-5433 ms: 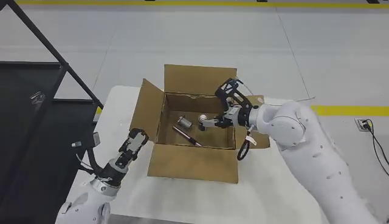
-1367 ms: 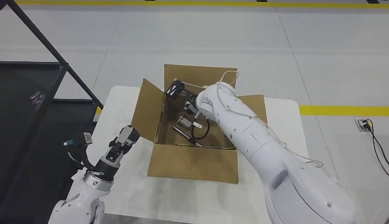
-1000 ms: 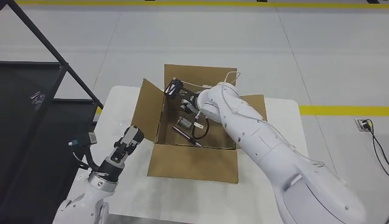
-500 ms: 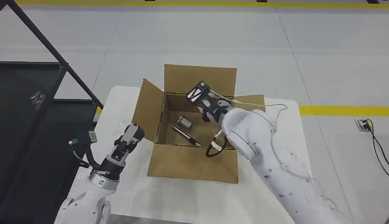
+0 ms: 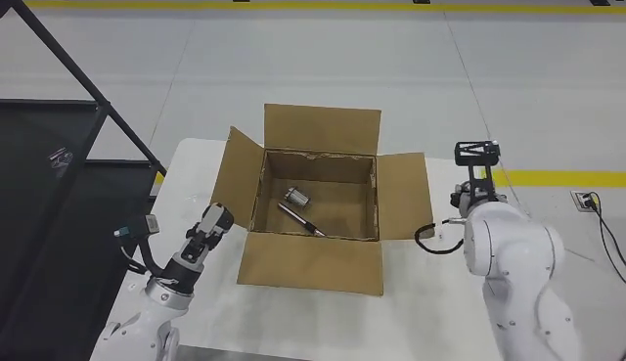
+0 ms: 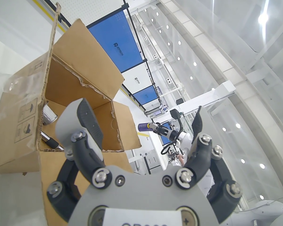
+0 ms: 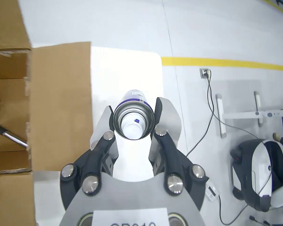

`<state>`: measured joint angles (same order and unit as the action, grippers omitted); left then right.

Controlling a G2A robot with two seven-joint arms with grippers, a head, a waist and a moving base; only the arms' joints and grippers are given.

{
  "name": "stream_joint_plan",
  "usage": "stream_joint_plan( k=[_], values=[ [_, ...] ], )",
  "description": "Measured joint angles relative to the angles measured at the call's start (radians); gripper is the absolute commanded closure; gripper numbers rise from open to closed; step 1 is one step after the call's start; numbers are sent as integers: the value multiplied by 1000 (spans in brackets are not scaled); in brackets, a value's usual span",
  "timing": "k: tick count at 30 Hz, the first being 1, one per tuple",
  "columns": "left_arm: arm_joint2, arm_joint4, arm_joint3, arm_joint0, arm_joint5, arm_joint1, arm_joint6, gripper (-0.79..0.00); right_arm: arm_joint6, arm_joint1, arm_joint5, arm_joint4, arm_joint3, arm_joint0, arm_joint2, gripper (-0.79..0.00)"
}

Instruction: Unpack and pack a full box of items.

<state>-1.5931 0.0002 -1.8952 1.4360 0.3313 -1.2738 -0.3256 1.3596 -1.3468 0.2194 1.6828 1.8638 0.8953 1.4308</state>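
The right gripper (image 7: 134,109) has its two fingers closed against the sides of a spray can (image 7: 133,99), a silver can with a purple band. The end with the white nozzle faces the wrist camera. The can is outside the cardboard box (image 5: 313,255), over the right part of the white table (image 5: 196,170), beyond the right flap of the box.

The left gripper (image 6: 141,111) is wide open and there is nothing between its fingers. It is over the left part of the table, near the left flap of the box.

The box stands in the middle of the table with all four flaps open. On its bottom lie a small metal cup-like piece (image 5: 297,197) and, just beside it, a slim tool (image 5: 301,220) with a dark handle and a shiny shaft.
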Motion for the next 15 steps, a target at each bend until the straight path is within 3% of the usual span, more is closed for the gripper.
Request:
stream_joint_plan(
  k=[10, 15],
  values=[
    [-1, 0, -2, 2, 1, 1, -2, -785, -123, 2, -50, -220, -416, -65, 115, 0],
    [-1, 0, -2, 2, 1, 1, -2, -785, -168, 0, -27, -247, -534, -101, 115, 0]
  ],
)
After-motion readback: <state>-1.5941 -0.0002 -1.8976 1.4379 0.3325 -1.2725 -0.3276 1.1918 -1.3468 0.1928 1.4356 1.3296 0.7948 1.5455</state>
